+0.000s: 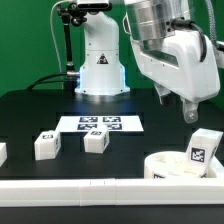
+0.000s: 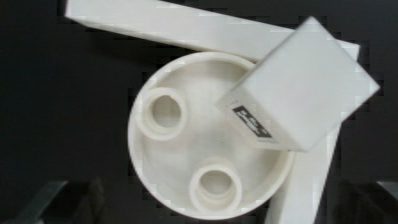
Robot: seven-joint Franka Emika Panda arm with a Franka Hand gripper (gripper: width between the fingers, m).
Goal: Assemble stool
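My fingers (image 1: 190, 112) hang spread wide and empty over the seat disc (image 1: 166, 166), at the surface's (image 1: 25, 115) near corner on the exterior view's right. The disc lies sockets-up against the border rail (image 2: 143, 25), presumably braced for insertion. One leg block (image 1: 203, 148) stands tilted in one of its sockets.

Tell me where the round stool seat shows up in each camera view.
Exterior view: the seat disc sits low in the picture, on the exterior view's right.
Wrist view: the seat disc fills the middle of the picture, seen from above.
Shared landmark: the tagged leg block overlapping the disc's rim.
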